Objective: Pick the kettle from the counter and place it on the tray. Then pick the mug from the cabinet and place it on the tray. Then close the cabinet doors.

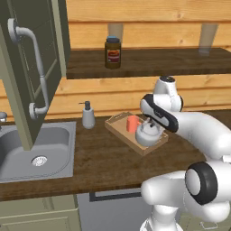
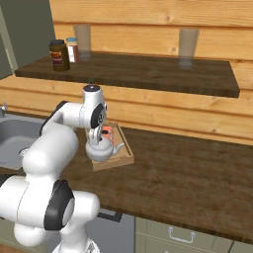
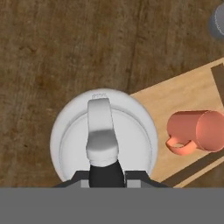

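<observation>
Apparently only the mug sits on tray, on the bench; kettle held up over the tray's edge. Fingers clamped at the kettle handle. Cabinet door open. Next: carry the kettle further over the tray, lower it, let go, lift clear, swing the doors shut.

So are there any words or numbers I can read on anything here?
No text can be read.
Dark jar on the shelf: it has a red-orange label, too small and blurred to read.
Kettle: a faint grey mark near the rim of its top in the hand view, too blurred to read.
Mug, tray and soap dispenser: no lettering visible.
</observation>
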